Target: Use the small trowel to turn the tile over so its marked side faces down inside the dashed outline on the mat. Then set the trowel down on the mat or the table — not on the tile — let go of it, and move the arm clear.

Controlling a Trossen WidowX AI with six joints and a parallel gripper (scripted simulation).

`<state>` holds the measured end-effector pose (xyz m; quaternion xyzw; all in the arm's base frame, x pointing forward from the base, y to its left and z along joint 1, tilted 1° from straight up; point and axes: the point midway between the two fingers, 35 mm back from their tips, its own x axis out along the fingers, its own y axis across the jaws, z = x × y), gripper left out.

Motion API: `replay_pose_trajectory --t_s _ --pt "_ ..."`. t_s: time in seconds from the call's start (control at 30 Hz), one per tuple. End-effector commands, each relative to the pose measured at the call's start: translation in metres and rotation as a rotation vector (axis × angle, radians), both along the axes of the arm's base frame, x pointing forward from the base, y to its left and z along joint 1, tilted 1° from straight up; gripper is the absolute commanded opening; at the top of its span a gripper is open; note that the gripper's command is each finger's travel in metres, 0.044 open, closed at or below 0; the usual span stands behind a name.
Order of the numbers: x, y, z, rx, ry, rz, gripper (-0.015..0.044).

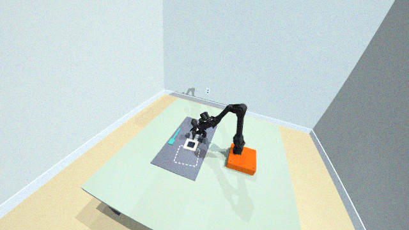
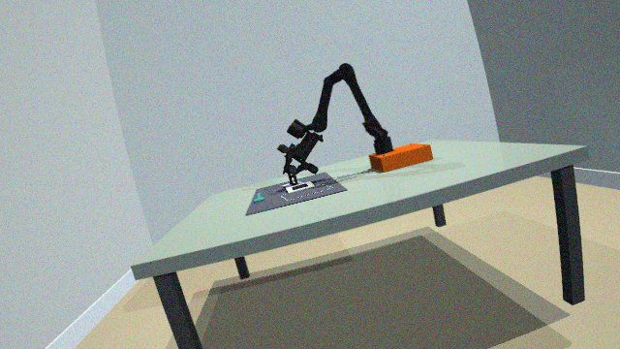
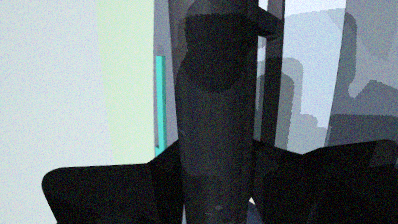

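Observation:
The white tile lies with its dark marked square up on the grey mat. It is at the back edge of the dashed outline, mostly outside it. My gripper is shut on the trowel, low over the mat behind the tile. The trowel's thick dark handle fills the middle of the wrist view. Its pale blade shows to the right there. The blade is close to the tile's back edge; whether they touch is hidden.
A thin teal tool lies on the mat to the left of the tile. The orange base block carries the arm on the pale green table, to the right of the mat.

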<state>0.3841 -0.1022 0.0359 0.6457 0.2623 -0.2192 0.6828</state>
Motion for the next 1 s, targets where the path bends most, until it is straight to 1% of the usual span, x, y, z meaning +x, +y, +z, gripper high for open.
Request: replay_pose_trajectory --t_s 0.0,0.53,0.97 --pt "0.006 0.0 0.018 0.018 -0.033 0.005 0.0" --pt "0.003 0.026 0.05 0.022 -0.033 0.005 0.0" --pt "0.0 0.058 0.06 0.025 -0.033 0.005 0.0"
